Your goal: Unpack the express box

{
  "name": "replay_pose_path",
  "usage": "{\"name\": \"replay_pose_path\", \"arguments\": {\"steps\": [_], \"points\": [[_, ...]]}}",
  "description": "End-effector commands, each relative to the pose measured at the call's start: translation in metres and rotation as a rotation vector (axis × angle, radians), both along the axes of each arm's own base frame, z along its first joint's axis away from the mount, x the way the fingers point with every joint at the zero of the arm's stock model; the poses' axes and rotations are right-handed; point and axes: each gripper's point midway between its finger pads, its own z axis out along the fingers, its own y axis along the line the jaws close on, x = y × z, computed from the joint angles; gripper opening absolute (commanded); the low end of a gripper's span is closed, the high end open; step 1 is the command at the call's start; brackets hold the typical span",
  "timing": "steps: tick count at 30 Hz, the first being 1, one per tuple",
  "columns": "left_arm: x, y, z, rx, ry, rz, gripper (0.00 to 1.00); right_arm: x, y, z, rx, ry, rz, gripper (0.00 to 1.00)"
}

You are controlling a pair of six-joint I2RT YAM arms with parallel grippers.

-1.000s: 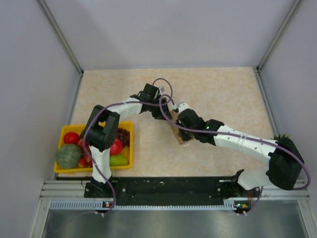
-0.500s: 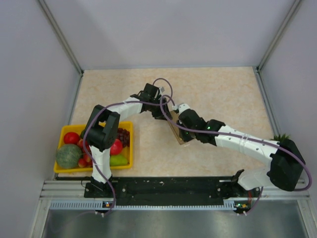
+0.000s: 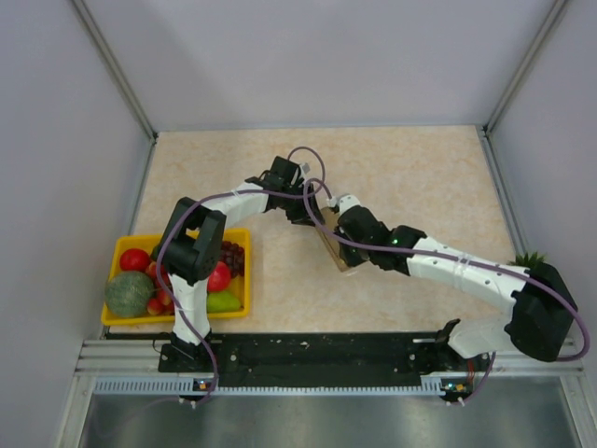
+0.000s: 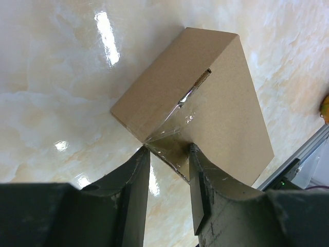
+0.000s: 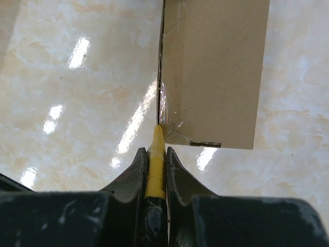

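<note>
The express box [image 4: 205, 103] lies in the middle of the table [image 3: 420, 177]. The left gripper [image 4: 167, 154], partly closed, pinches one taped corner of it; the right gripper [image 5: 155, 152] is closed tight on a yellow tool [image 5: 157, 138] touching the box's seam

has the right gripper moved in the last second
Yes, barely: in the top view the right gripper has edged rightward, away from the yellow fruit tray.
</note>
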Motion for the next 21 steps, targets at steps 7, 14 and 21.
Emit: {"name": "replay_pose_path", "arguments": {"steps": [7, 14, 21], "points": [[0.004, 0.04, -0.051, 0.221, 0.014, 0.035, 0.39, 0.007, -0.014, 0.093, 0.172, -0.234, -0.055, 0.0], [0.008, 0.025, -0.014, 0.115, -0.068, -0.011, 0.54, 0.033, -0.044, 0.089, 0.151, -0.269, -0.232, 0.0], [0.018, 0.022, 0.054, -0.053, -0.142, -0.001, 0.73, 0.076, -0.075, 0.051, 0.006, -0.229, -0.372, 0.0]]}}
